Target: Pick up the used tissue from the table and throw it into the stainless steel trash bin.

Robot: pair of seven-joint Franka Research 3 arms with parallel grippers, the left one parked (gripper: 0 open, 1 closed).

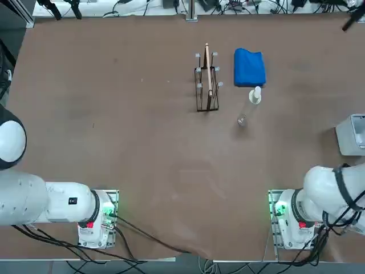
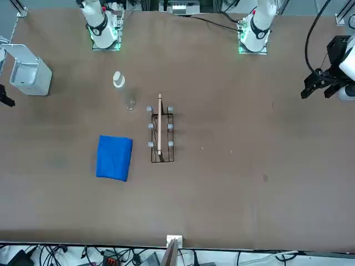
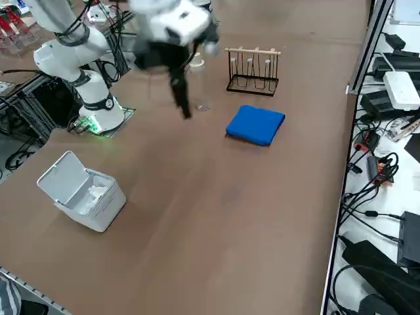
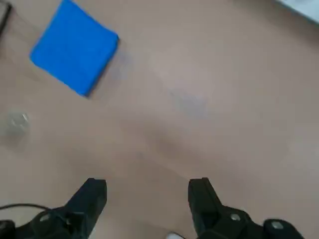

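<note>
Item: right gripper [image 4: 147, 186], held above the table [image 3: 216, 216]. Claw released: we see its two fingers standing well apart, with bare tabletop in the gap. A small white edge shows near them in the wrist view; we cannot tell what it is.

Item: bin [image 3: 92, 200], pale grey, rounded rectangular, lid swung open, standing on the table towards the right side. In it we find some crumpled white material [image 3: 97, 191]. Whether this is the used tissue we cannot tell; we can place the task's tissue no more surely than that.

Item: cloth [image 1: 250, 67], blue, folded, flat on the table, on the far side of the bottle from the arm bases.

Item: bottle [image 1: 242, 119], clear, white-capped, upright, just beside the cloth in the top view. We see its base in the wrist view as a blurred, clear round form.

Item: rack [image 1: 214, 107], black wire with a pale bar along its top, standing upright left of the cloth and bottle, apart from both.
</note>
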